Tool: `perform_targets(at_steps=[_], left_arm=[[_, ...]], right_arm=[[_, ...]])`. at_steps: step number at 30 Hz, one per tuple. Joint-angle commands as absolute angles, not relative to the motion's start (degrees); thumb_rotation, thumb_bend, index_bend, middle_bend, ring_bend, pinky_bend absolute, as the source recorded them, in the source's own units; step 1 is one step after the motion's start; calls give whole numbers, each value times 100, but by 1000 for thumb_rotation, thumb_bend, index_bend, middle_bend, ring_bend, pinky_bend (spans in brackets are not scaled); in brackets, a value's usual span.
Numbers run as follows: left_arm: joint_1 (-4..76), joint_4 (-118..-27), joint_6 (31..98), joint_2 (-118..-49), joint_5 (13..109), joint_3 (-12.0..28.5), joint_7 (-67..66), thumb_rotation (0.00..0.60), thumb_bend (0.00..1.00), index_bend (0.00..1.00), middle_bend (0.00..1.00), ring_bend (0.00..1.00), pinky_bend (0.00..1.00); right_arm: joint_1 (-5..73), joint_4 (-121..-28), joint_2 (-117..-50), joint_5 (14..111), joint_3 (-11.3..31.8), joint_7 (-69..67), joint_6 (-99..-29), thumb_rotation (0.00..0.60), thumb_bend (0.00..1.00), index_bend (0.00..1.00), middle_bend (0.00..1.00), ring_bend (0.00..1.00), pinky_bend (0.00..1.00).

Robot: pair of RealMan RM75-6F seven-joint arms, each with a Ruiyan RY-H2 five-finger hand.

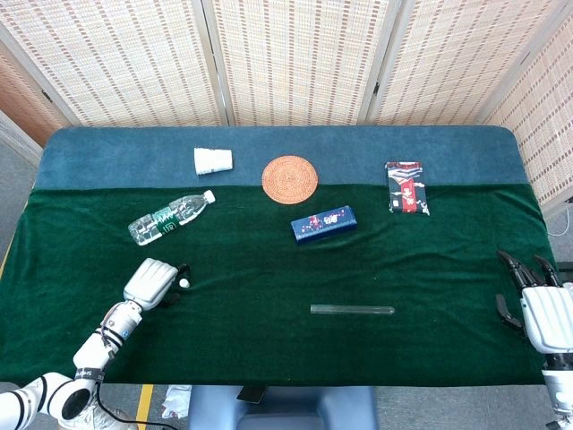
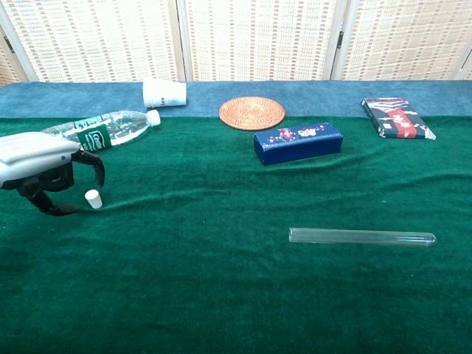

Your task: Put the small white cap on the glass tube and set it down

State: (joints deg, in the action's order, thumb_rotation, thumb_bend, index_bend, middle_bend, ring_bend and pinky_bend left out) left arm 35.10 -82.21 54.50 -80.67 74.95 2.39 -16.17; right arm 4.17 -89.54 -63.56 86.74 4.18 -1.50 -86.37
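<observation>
The small white cap stands on the green cloth at the left. My left hand hovers just over and to the left of it, fingers curled downward and apart, holding nothing. The glass tube lies flat on the cloth, right of centre, far from the cap. My right hand sits at the table's right edge in the head view only, fingers spread, empty.
A plastic water bottle lies behind my left hand. A paper cup, a woven coaster, a blue box and a dark packet lie across the back half.
</observation>
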Motion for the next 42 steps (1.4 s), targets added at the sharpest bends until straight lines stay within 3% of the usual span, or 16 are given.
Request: perform_targets(at_steps=[1, 16, 42], left_arm=[[3528, -8148, 5415, -8119, 7443, 270, -1585, 600, 363, 409, 1000, 981, 876], [3568, -7867, 5405, -8316, 7494, 318, -1354, 600, 369, 469, 1000, 981, 876], [3529, -7669, 5565, -8415, 7637, 355, -980, 600, 466, 573, 1000, 987, 876]], right_arm=[[421, -8952, -6355, 8667, 420, -166, -8627, 600, 533, 115, 269, 342, 118], [419, -8929, -6354, 8618, 436, -193, -8603, 600, 533, 124, 270, 343, 118], [427, -8989, -6300, 8650, 434, -186, -8589, 600, 532, 130, 276, 346, 121]])
